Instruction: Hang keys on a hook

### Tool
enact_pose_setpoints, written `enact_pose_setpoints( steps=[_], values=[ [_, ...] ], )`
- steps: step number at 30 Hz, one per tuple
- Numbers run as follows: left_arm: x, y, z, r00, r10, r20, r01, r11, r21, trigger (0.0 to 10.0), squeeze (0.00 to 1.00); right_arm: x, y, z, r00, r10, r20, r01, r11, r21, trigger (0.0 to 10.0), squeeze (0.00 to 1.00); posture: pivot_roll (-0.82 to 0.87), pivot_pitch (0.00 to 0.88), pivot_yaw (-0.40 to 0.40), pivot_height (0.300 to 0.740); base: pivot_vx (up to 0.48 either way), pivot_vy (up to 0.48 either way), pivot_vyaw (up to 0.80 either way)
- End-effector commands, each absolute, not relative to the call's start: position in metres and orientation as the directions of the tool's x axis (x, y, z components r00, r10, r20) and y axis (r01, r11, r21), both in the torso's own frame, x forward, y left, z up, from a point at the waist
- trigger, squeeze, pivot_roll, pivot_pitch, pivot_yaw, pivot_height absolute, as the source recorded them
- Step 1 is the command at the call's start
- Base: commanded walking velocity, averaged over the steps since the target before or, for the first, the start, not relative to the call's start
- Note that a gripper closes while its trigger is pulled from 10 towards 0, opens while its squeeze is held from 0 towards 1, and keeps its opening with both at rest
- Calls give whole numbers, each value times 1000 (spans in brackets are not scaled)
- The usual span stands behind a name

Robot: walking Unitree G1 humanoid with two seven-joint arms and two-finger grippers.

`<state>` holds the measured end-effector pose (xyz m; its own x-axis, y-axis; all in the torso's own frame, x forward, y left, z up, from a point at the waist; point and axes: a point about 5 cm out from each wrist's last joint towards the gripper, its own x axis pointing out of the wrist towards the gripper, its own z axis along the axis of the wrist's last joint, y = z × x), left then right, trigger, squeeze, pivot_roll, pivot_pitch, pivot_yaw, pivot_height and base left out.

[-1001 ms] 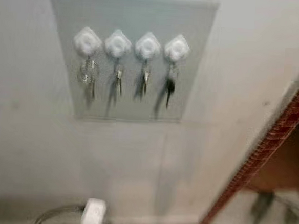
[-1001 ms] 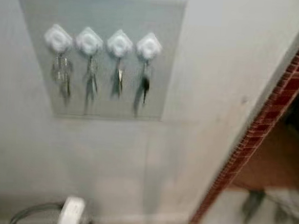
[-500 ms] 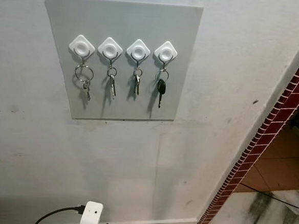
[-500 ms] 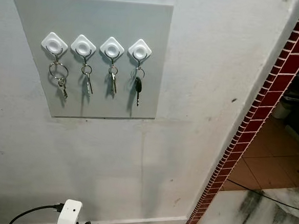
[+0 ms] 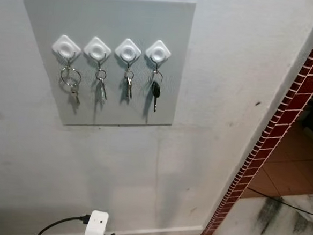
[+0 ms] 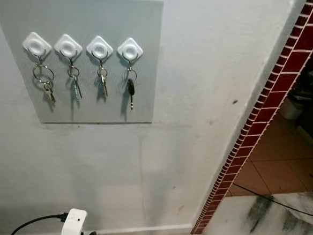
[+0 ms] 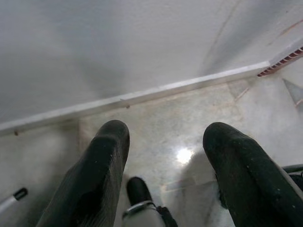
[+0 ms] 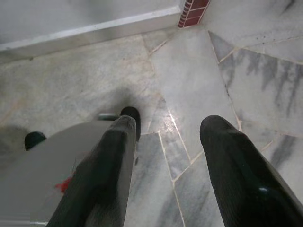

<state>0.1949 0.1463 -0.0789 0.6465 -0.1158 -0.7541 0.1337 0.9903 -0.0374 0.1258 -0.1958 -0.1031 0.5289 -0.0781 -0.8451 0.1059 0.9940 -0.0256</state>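
Left eye view put us facing a pale plastered wall [image 5: 230, 58] with a grey board [image 5: 110, 17] fixed to it. Four white diamond-shaped hooks [image 5: 128, 49] sat in a row across the board. Every hook carried keys: the leftmost held a large ring with keys [image 5: 71, 79], the next two held small silver keys [image 5: 101, 87], and the rightmost held a black-headed key [image 5: 155, 90]. All hung straight down against the board.

Low in the view we noted a white part of our left gripper with a black cable [image 5: 58, 223] running off toward our left. To our right a band of red brick tiles [image 5: 276, 131] edged a doorway, with terracotta floor tiles [image 5: 292, 170] beyond and marble floor [image 5: 267, 222] in front.

Left wrist view showed our left gripper [image 7: 165, 142] hanging low over the floor by the white skirting board [image 7: 142, 97], fingers spread apart, nothing between them. Right wrist view showed our right gripper [image 8: 166, 126] likewise low over the marble floor, fingers parted and empty, beside a grey part of our own body [image 8: 47, 161].
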Motion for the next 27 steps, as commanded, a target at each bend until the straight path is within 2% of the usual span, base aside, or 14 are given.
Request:
enact_pose_setpoints(
  steps=[1,27],
  values=[
    [196,151,-79,645,-102,-757,127,992,-25,10000,0,130,-195,-102,538,-77,-839,114,993,-18,10000,0,-24,0,16,740,0,-341,0],
    [190,155,-81,630,-91,-772,124,992,-16,10000,0,128,-195,-103,535,-83,-841,151,988,-1,10000,0,-23,0,18,740,0,-341,0]
  ],
)
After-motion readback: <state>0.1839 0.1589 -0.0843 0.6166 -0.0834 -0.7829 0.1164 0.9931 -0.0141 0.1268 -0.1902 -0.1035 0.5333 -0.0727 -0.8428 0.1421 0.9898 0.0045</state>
